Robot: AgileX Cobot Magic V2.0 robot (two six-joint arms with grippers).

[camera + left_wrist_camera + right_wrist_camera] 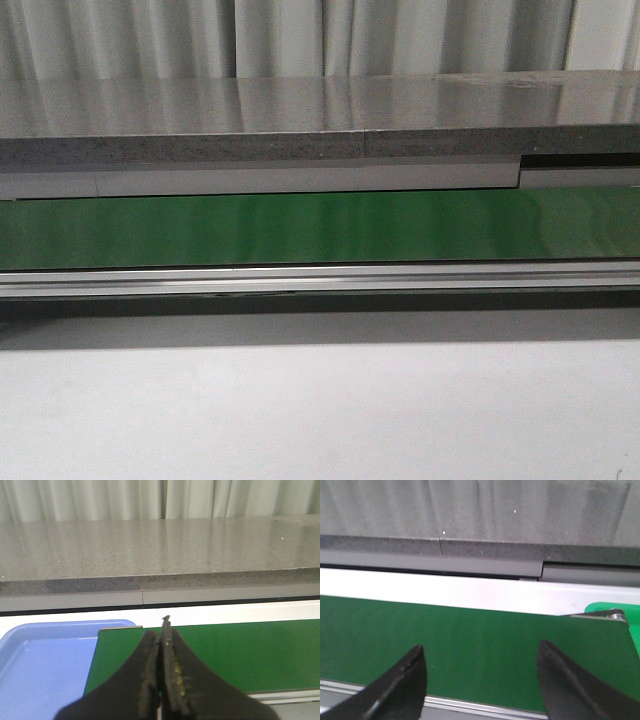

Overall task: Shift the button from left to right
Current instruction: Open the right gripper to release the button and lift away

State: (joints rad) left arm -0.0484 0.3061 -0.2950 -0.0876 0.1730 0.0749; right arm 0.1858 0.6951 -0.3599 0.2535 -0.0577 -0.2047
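The conveyor belt [300,230] looks like smooth green rubber or plastic with a soft sheen. Its front rail [320,278] is brushed, silvery metal. Behind it, the ledge [300,115] looks like speckled grey stone, polished enough to reflect light. The tabletop [320,410] is plain matt white. The blue tray [45,670] seems smooth, slightly glossy plastic. Folded pale cloth curtains [100,500] hang behind.

Conveyor belt [300,230] before stone counter [300,110].
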